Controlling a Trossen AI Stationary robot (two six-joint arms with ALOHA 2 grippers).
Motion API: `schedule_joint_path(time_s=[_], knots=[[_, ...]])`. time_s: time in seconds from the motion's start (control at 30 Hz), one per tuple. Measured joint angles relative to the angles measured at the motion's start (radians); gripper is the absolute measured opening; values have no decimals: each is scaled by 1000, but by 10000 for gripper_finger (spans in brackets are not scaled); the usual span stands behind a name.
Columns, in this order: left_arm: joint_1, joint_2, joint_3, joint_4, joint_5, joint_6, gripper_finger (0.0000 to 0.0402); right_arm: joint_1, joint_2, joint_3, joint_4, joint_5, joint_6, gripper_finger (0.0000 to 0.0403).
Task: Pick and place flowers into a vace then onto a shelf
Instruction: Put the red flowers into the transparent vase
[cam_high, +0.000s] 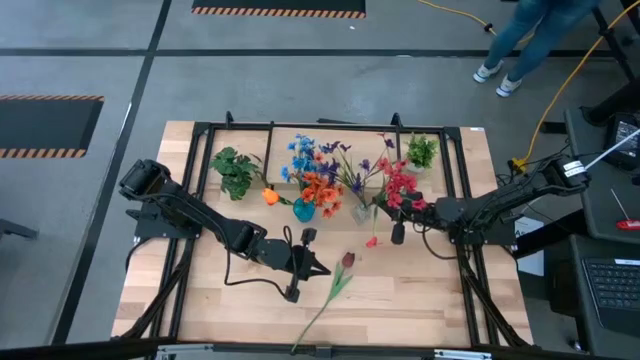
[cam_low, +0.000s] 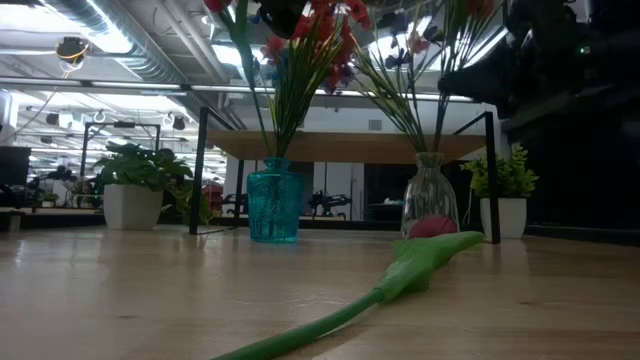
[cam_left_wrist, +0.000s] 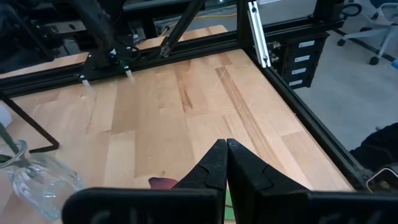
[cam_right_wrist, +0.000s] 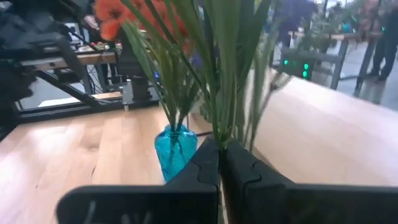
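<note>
A dark red tulip (cam_high: 347, 261) lies on the tabletop, its green stem (cam_low: 400, 280) running toward the near edge. My left gripper (cam_high: 320, 268) is shut and sits just left of the bloom (cam_left_wrist: 163, 182), touching nothing. A blue vase (cam_high: 303, 208) and a clear vase (cam_high: 362, 211) stand on the table, each with flowers in it. My right gripper (cam_high: 397, 233) is shut at the green stems (cam_right_wrist: 217, 74) rising beside the clear vase (cam_low: 430, 200), below the red blooms (cam_high: 400, 187). The shelf (cam_low: 350, 146) stands behind the vases. My right gripper has green flower stems (cam_right_wrist: 216, 127) rising from between its shut fingertips, pinched there. It comes in level from the table's right side, across the stems. The stems stand upright. The fingers hide their lower ends, so I cannot tell whether they are in the clear vase.
Two small potted plants (cam_high: 235, 172) (cam_high: 422, 151) stand at the far left and far right under the black frame (cam_high: 330, 127). Bare wood lies toward the near edge (cam_high: 420, 300). A person's legs (cam_high: 520, 40) show on the floor beyond the table.
</note>
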Motion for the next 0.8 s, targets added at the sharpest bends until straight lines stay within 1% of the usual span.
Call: schedule_joint_path(time_s=[0.2, 0.3, 0.47, 0.67, 0.8], knots=[[0, 0, 0, 0, -4, 0, 5, -14, 3, 0, -28, -1, 46, 2], [0, 0, 0, 0, -4, 0, 5, -14, 3, 0, -29, -1, 47, 13], [0, 0, 0, 0, -4, 0, 2, -14, 3, 0, -29, -1, 47, 48], [0, 0, 0, 0, -4, 0, 5, -14, 3, 0, -28, -1, 73, 107], [0, 0, 0, 0, -4, -3, 3, -14, 3, 0, -28, -1, 97, 136]])
